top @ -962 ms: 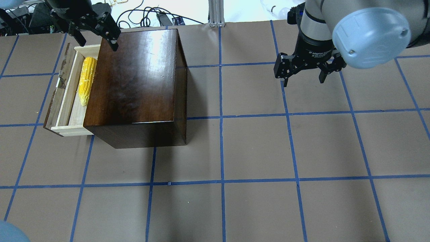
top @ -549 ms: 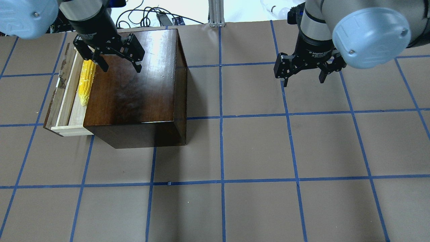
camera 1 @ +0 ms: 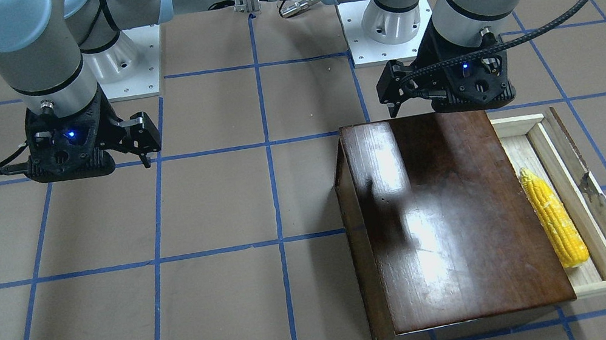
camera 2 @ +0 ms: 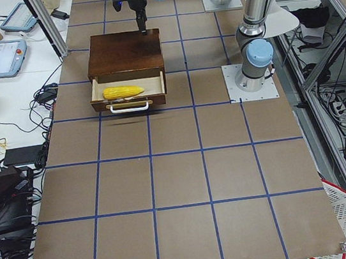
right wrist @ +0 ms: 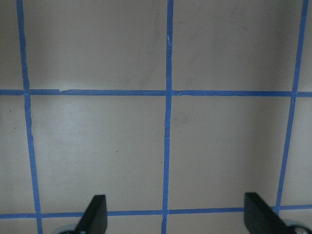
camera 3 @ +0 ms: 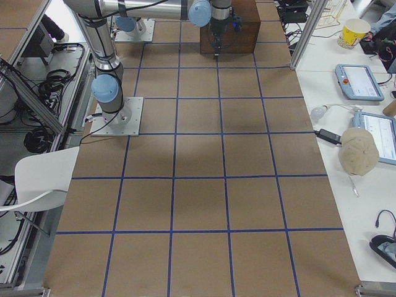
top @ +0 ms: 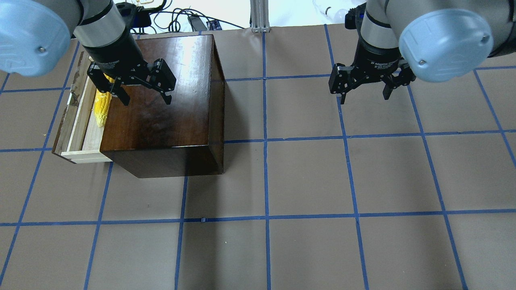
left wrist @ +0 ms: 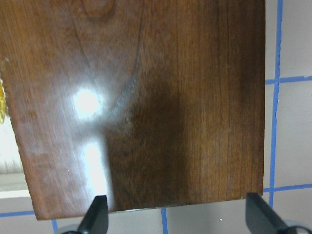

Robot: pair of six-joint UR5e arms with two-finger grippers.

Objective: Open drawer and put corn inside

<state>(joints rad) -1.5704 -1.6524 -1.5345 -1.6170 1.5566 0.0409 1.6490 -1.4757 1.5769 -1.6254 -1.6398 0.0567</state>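
The glossy dark brown box [top: 161, 112] stands at the table's left. Its drawer [top: 68, 121] is pulled out to the left, the pale tray showing. The yellow corn [top: 101, 109] lies lengthwise inside the drawer, seen fully in the front-facing view [camera 1: 555, 223]. My left gripper [top: 147, 100] is open and empty, hovering over the box top [left wrist: 170, 97]; its arm hides the corn's far end in the overhead view. My right gripper [top: 365, 98] is open and empty above bare table, far to the right of the box.
Brown table surface [top: 306, 177] with a blue tape grid. Cables and a metal post [top: 258, 16] lie beyond the far edge. The drawer has a white handle on its front [camera 2: 129, 108].
My left gripper has moved from the box's far-left corner toward me and a little right, over the box top. The corn, drawer and right arm have not moved.
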